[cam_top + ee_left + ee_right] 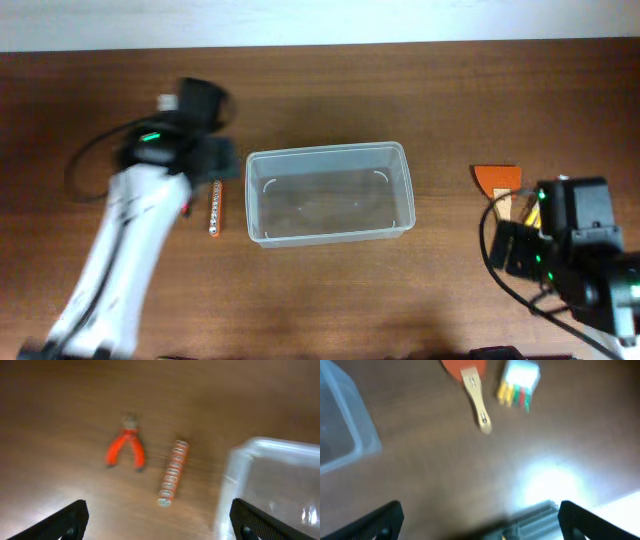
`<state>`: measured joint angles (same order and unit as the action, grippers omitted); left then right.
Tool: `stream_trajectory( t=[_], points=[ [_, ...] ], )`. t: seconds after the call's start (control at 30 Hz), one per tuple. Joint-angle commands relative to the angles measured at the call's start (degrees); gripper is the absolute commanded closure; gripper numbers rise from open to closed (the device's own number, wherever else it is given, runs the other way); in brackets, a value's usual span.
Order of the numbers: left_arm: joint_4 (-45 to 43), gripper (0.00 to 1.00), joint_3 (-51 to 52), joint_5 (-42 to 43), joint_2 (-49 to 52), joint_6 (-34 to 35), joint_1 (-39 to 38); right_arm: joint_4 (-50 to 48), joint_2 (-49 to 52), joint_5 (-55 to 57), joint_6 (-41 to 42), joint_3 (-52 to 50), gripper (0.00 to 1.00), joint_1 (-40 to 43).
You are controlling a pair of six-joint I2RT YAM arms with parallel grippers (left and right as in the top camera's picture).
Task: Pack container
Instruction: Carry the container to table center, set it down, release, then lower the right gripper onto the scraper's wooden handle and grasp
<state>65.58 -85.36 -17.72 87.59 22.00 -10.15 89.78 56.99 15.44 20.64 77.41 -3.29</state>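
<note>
The clear plastic container (330, 193) stands empty in the middle of the brown table; a corner of it shows in the left wrist view (270, 485) and in the right wrist view (342, 425). My left gripper (213, 157) is open and empty (159, 512), raised above orange-handled pliers (126, 447) and an orange strip of bits (173, 474) left of the container. My right gripper (512, 250) is open and empty (480, 510), nearer than a scraper with an orange blade and wooden handle (476, 402) and a small pack of coloured bits (517, 382).
In the overhead view the strip of bits (214, 207) lies just left of the container and the scraper's orange blade (496, 180) lies to its right. A metal rail (532, 515) runs along the table's near edge below my right gripper.
</note>
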Motion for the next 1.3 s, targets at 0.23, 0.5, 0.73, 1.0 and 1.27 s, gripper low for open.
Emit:
stream_trajectory(
  t=[0.23,0.5,0.73,1.0,1.27],
  points=[
    [6.1,0.04,-1.0,6.4,-13.6,3.2,21.4,0.7,0.9,4.6,7.9,4.5,0.01,2.0],
    [5.8,0.04,3.4,6.3,-13.6,3.3,21.6,-2.7,15.7,-4.5,-9.9,4.5,0.01,17.9],
    [4.3,0.04,5.1,6.3,-13.6,3.3,21.6,-12.7,24.8,-9.5,-15.5,3.9,0.01,24.5],
    [2.5,0.04,5.1,5.9,-13.6,3.3,21.6,-25.1,29.9,-9.2,-18.9,-2.5,0.01,20.8],
    [0.7,0.04,5.1,5.9,-13.6,3.3,21.6,-39.0,34.5,-9.3,-18.9,-14.6,0.01,19.1]
  ],
)
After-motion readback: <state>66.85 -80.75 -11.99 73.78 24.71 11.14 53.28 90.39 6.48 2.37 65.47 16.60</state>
